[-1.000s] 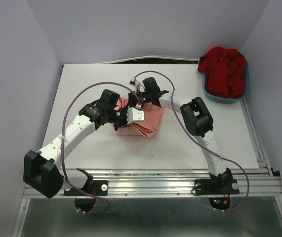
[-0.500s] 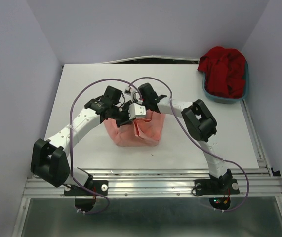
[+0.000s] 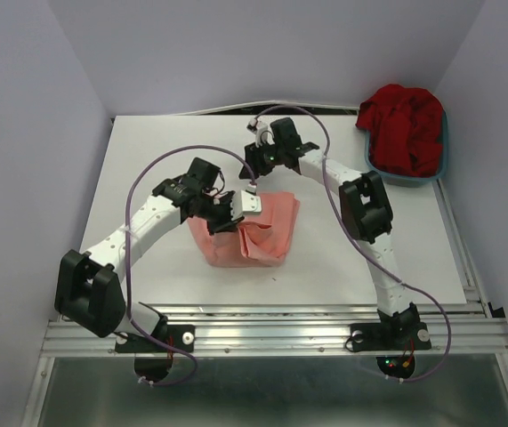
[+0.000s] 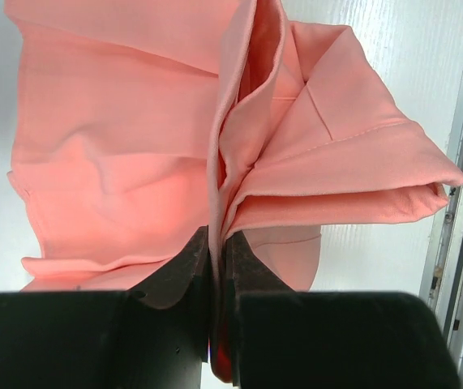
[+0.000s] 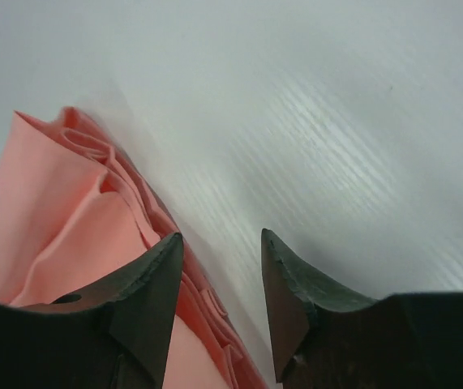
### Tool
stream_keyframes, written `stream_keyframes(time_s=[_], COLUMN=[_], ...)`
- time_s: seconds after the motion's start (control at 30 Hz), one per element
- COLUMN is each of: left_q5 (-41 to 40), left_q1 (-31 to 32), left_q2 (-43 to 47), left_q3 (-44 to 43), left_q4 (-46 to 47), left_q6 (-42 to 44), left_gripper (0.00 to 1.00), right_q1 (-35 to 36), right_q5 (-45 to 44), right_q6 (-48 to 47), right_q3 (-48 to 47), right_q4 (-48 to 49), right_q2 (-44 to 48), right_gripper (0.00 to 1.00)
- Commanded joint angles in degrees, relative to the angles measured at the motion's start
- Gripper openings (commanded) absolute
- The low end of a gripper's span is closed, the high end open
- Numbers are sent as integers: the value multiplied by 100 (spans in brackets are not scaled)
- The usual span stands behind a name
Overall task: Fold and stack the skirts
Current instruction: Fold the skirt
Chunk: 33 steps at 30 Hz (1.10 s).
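Note:
The salmon-pink skirt lies partly folded in the middle of the white table. My left gripper is shut on an upright fold of it; in the left wrist view the cloth is pinched between the jaws of the left gripper. My right gripper is open and empty just behind the skirt's far edge; in the right wrist view this gripper hovers over bare table beside the skirt's layered edge. The deep red skirt is bunched in the teal basin.
The teal plastic basin stands at the table's back right corner. Purple cables loop above both arms. A metal rail runs along the near edge.
My right gripper has drawn back from the pink skirt toward the far side, still open. My left gripper still holds its fold; the skirt lies flatter and wider.

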<state>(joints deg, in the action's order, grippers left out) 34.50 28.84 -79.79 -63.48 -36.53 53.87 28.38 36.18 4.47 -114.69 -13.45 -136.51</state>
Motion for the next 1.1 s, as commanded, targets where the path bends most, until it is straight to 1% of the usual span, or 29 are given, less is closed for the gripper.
stream_keyframes(time_s=[0.0,0.07,0.17,0.2,0.37,0.47,0.6,0.8,0.93,0.97,1.0,1.03,1.07], left_q5=[171,145,136,127,-39,-180,-303,-462,-558,-576,-611,-620,-620], left_q1=[-54,-80,-212,-247,-537,-642,-687,-695,-687,-687,-687,-687,-678], left_q2=[-124,-238,-650,-765,-1625,-2030,-2514,-2981,-3139,-3157,-3192,-3218,-3236], left_q3=[-444,-594,-928,-1138,-1833,-2167,-2397,-2309,-2160,-2125,-2090,-2020,-1993], left_q4=[-82,-91,-126,-117,-65,242,471,1034,1491,1543,1588,1666,1684], left_q6=[-139,-192,-262,-332,-430,-482,-482,-579,-632,-623,-623,-606,-588], left_gripper=[0,0,0,0,0,0,0,1,8,13,15,20,21], right_q1=[159,159,159,159,159,159,159,159,159,159,159,107,45], right_q5=[186,475,862,977,1531,1663,1743,1787,1603,1515,1236,1024,770], right_q6=[-105,-78,10,62,247,291,291,318,256,247,256,291,309], right_q3=[131,236,395,430,773,861,852,782,747,729,703,625,580], right_q4=[-465,-474,-474,-483,-281,-184,-184,-210,-237,-245,-254,-280,-289], right_q2=[-429,-473,-552,-561,-526,-491,-482,-552,-561,-570,-570,-570,-570], right_gripper=[44,41,33,29,25,24,24,24,27,29,32,39,40])
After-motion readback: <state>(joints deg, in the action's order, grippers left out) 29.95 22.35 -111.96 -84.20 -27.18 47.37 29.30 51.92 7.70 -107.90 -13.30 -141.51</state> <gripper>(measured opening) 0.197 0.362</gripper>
